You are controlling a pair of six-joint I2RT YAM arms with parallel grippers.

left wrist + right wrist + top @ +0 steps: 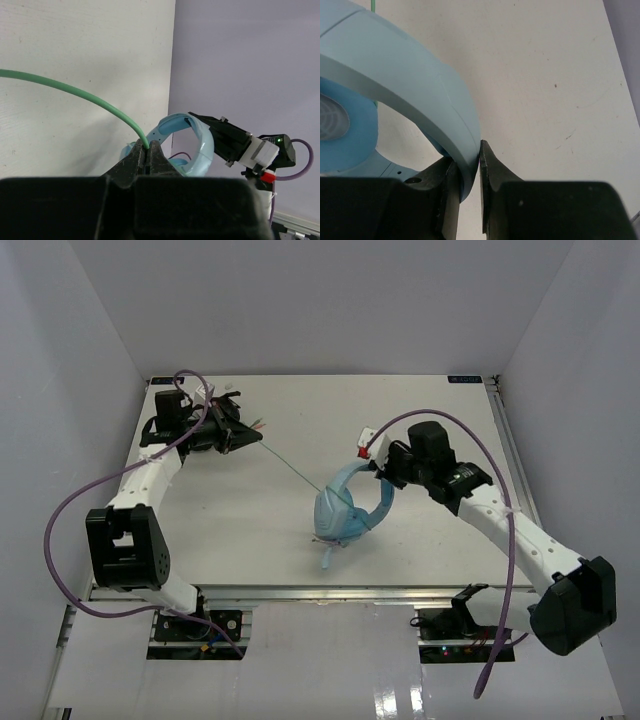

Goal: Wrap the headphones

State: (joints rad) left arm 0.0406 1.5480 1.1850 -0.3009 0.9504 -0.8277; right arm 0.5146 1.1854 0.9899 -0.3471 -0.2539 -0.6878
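Observation:
The light blue headphones (350,508) sit near the table's middle, ear cups down and left, headband arching up right. My right gripper (384,477) is shut on the headband (415,95), seen between its jaws in the right wrist view. The thin pale green cable (292,466) runs taut from the headphones up left to my left gripper (250,435). In the left wrist view the left gripper (148,150) is shut on the cable (85,96), with the headphones (200,145) beyond it.
The white table (250,530) is walled in by grey panels at the back and sides. Purple arm cables (60,530) loop beside the left arm, and another purple cable (510,560) loops beside the right arm. A metal rail (330,592) runs along the near edge.

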